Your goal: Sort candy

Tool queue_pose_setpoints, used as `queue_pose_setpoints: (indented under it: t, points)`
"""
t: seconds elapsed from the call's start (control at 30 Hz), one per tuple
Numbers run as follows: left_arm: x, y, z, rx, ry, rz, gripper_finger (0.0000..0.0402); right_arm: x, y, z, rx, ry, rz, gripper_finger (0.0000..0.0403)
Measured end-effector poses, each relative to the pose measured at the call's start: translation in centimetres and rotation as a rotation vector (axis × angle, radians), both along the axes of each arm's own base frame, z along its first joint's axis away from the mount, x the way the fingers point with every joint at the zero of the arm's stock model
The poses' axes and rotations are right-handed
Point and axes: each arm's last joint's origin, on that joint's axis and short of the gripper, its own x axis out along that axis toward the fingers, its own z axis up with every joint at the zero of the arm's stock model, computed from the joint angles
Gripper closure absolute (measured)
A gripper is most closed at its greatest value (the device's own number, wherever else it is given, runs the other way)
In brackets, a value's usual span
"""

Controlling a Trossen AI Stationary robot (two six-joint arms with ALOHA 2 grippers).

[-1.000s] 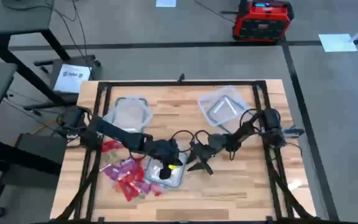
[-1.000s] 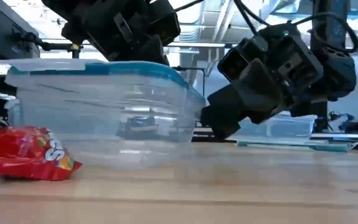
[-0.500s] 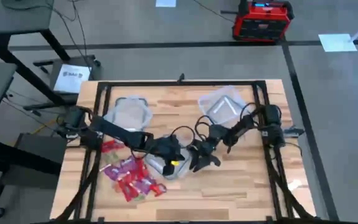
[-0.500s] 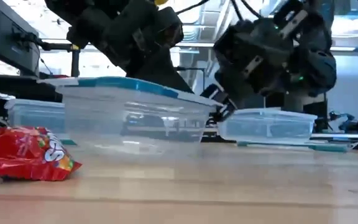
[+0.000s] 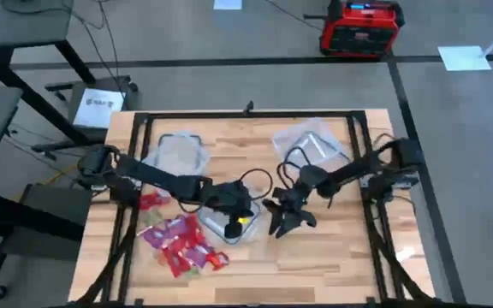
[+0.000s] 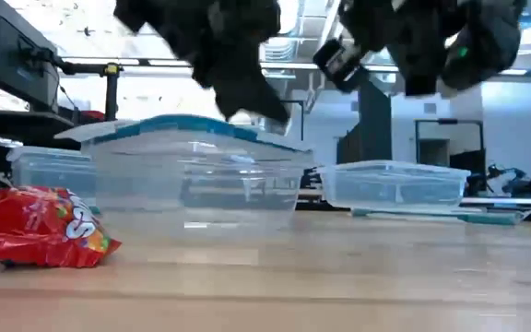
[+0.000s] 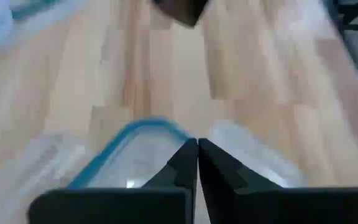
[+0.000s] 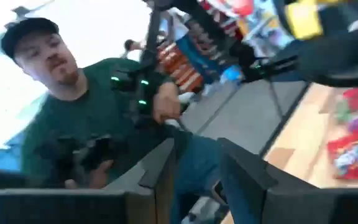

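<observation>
Here, left gripper [image 7: 197,163]: fingers pressed together, holding nothing, poised over the rim of the near tub [image 5: 229,224]. Right gripper [image 5: 285,216]: fingers parted, holding nothing, raised just beside that tub on the side away from the candy [image 5: 180,242]. Candy: heap of red and pink wrapped pieces on the table [image 5: 332,257], touching the tub's other side. Person in green top [image 8: 98,134]: beyond the table, right wrist view only.

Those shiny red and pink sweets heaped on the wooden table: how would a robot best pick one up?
Probably from straight above, nipping one outlying piece at the edge of the candy heap across its narrow width. The pieces lie flat and crowded on the table, so a side approach would likely only push them. The nearest clear tub stands just beside the heap.
</observation>
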Motion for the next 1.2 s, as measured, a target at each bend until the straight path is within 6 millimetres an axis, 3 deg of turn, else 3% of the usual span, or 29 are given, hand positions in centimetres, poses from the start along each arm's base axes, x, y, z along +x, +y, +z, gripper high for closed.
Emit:
queue_pose_setpoints:
  t: [0.13, 0.27, 0.37, 0.5, 0.7, 0.9, 1.07, 1.2]
  points:
    - [-1.2, -0.1, 3.2, -0.006, 0.085, 0.014, 0.0402, -1.2, -0.3, 0.8, -0.195, 0.092, -0.226, 0.0296]
    - [-3.8, -1.1, 5.5, 0.061, 0.123, 0.075, 0.0402, -2.0, -1.2, 0.1, -0.358, 0.261, -0.493, 0.0296]
    - [-5.9, -1.7, 6.3, 0.116, 0.105, 0.162, 0.0402, -2.0, -2.1, -0.8, -0.375, 0.356, -0.602, 0.0295]
    - [-8.9, -2.1, 6.8, 0.073, 0.057, 0.239, 0.0402, -0.9, -3.7, -2.3, -0.286, 0.406, -0.621, 0.0284]
    - [-12.5, -1.9, 5.1, -0.037, 0.014, 0.315, 0.0402, 0.4, -7.1, -5.4, -0.147, 0.496, -0.612, 0.0225]
    - [-14.2, -1.4, 3.6, -0.101, -0.029, 0.335, 0.0402, 1.2, -8.8, -6.8, -0.012, 0.490, -0.568, 0.0172]
    - [-14.5, -1.3, 3.0, -0.095, -0.026, 0.330, 0.0402, 1.9, -9.0, -7.6, 0.054, 0.495, -0.558, 0.0164]
    - [-14.3, -1.3, 2.8, -0.074, -0.021, 0.319, 0.0402, 2.9, -8.7, -7.7, 0.054, 0.497, -0.543, 0.0180]
